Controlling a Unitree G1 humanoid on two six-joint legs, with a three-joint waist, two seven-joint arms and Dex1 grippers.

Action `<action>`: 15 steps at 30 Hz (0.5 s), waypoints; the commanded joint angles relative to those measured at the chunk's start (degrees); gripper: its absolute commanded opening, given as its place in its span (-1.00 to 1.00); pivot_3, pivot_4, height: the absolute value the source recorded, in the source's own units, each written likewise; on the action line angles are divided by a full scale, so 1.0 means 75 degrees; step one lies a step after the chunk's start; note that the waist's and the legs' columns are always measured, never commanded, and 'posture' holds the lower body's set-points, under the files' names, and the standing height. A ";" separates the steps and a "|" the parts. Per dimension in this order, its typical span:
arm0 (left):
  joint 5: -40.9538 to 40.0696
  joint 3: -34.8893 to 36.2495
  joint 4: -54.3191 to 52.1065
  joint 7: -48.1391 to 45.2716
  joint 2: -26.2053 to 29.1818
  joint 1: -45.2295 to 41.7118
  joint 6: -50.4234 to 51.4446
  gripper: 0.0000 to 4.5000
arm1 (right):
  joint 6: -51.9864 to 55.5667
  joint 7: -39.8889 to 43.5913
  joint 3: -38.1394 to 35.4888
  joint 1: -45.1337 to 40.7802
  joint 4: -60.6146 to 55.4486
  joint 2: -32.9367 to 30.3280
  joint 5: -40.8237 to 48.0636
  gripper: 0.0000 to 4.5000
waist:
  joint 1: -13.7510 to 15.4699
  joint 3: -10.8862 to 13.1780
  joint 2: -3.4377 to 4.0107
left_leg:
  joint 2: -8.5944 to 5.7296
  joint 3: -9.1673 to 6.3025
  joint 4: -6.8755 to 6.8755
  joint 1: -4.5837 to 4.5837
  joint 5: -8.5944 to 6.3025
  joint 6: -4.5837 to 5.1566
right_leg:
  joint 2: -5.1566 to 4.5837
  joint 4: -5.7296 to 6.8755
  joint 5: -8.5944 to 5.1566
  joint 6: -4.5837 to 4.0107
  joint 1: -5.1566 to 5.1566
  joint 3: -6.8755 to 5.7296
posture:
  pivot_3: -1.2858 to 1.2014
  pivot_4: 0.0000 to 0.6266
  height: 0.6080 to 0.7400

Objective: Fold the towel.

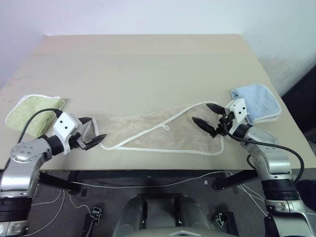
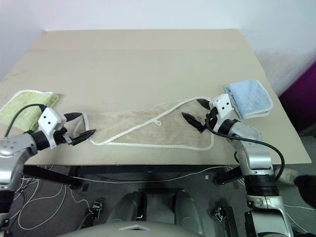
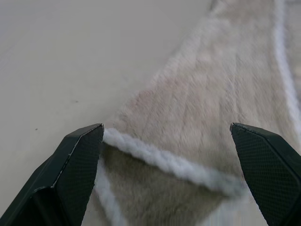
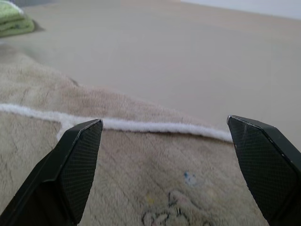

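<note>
Left eye view showed the long beige terry towel with a white stitched border [image 1: 163, 134] lying across the near part of the pale tan table [image 1: 148, 64], stretched from side to side and partly doubled over, one edge running diagonally across it with a small white loop [image 1: 166, 128] near the middle. The left gripper [image 1: 92, 132] hung at the towel's left end with its two black fingers spread wide, holding nothing; in the left wrist view a folded corner of the towel lay between those fingers. The right gripper [image 1: 206, 113] hovered over the towel's right end, jaws likewise wide and empty. A small folded light green towel [image 1: 33, 113] lay at the table's left edge, a small folded light blue towel [image 1: 256, 102] just beyond the right gripper
</note>
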 commanded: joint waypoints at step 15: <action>0.1496 -0.1807 0.1062 -0.2741 0.0977 -0.1216 -0.3874 1.00 | -0.0167 -0.0409 0.0017 0.0518 -0.0555 0.0362 -0.0018 0.98 | -0.0014 0.0007 0.0012 | 0.0002 0.0004 -0.0009 -0.0001 0.0000 0.0001 | 0.0005 -0.0003 0.0000 0.0000 -0.0004 0.0000 | 0.03 -0.52 1.00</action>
